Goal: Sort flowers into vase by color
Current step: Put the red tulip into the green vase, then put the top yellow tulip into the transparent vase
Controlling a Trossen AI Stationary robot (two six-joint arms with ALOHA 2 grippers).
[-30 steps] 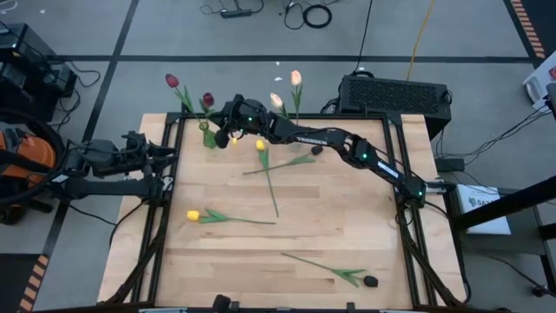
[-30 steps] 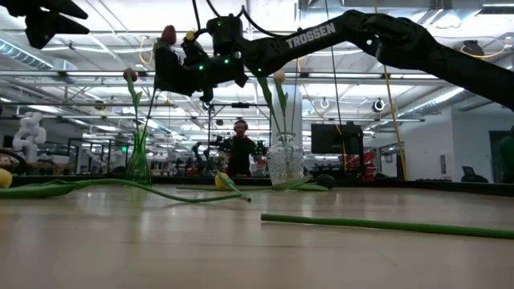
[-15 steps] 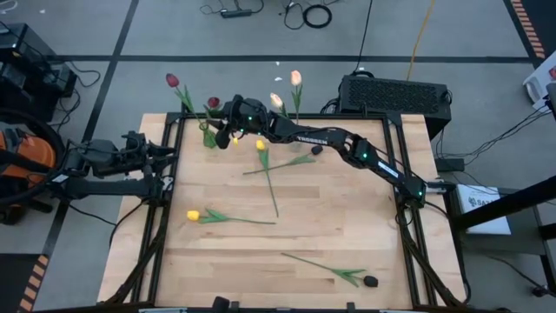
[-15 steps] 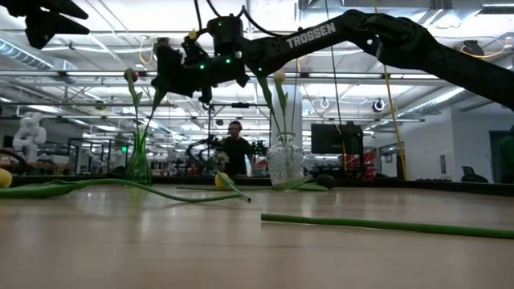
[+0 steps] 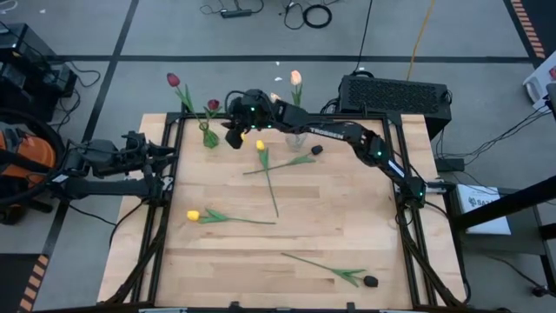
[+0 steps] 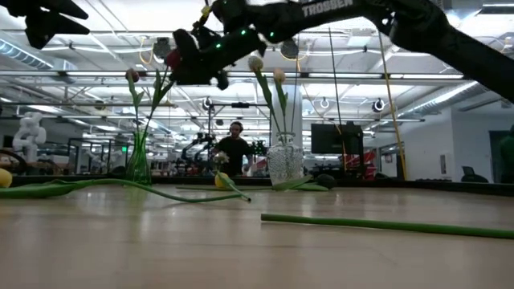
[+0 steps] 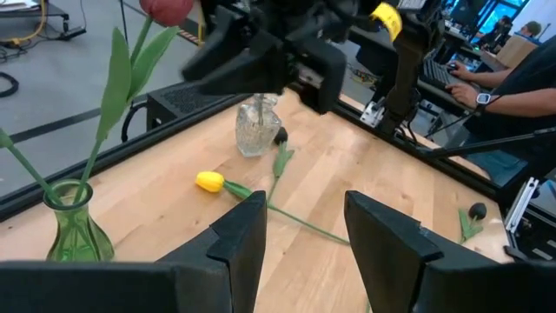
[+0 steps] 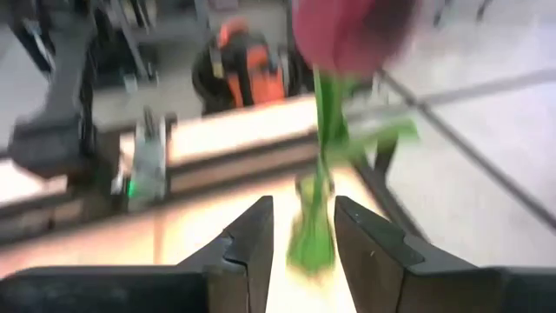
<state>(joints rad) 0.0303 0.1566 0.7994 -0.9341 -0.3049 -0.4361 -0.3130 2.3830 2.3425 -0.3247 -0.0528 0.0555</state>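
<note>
**Red tulips in the green vase, right arm above**

A pale wooden table (image 5: 330,226) stands on a grey floor. At its far left corner the green vase (image 5: 208,137) holds two red tulips (image 5: 172,80); the clear vase (image 5: 296,139) at far centre holds two cream-peach tulips (image 5: 295,78). The right gripper (image 5: 233,139) hangs just beside the green vase, fingers parted, empty. The left gripper (image 7: 300,235) waits off the left edge, jaws apart. Two yellow tulips (image 5: 193,215) and two dark ones (image 5: 370,281) lie flat on the boards.
</note>
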